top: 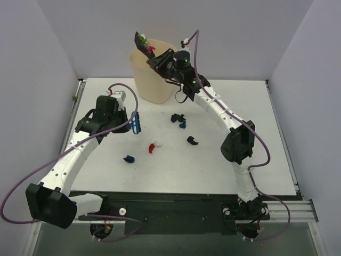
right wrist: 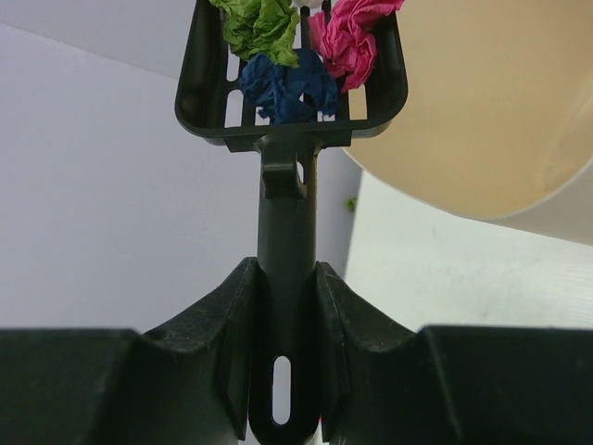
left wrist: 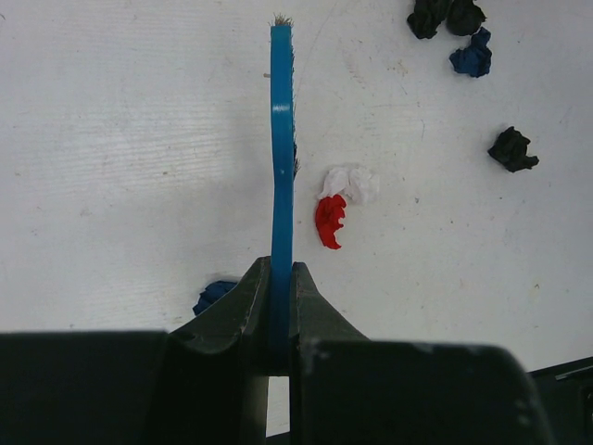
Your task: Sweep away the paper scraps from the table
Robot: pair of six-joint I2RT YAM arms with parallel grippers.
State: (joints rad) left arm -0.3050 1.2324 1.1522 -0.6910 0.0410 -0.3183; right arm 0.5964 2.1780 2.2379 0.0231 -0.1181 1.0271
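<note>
My right gripper (top: 162,60) (right wrist: 285,278) is shut on the handle of the black slotted scoop (right wrist: 289,74), raised by the rim of the cream bin (top: 153,74). Green (right wrist: 258,26), blue (right wrist: 287,88) and magenta (right wrist: 350,39) paper scraps lie in the scoop (top: 144,44). My left gripper (top: 128,124) (left wrist: 281,278) is shut on the blue brush (left wrist: 281,139) (top: 135,122) above the table (top: 217,163). Scraps on the table: a red-and-white one (top: 153,146) (left wrist: 338,206), a blue one (top: 128,158) (left wrist: 213,295), black ones (top: 192,141) (left wrist: 512,148) (top: 176,118) (left wrist: 445,16) and a blue one (top: 183,125) (left wrist: 473,56).
Pale wall panels (top: 48,64) close in the table on the left, back and right. The cream bin (right wrist: 500,102) stands at the back centre. A small green speck (top: 75,97) lies at the left edge. A black rail (top: 176,205) runs along the near edge.
</note>
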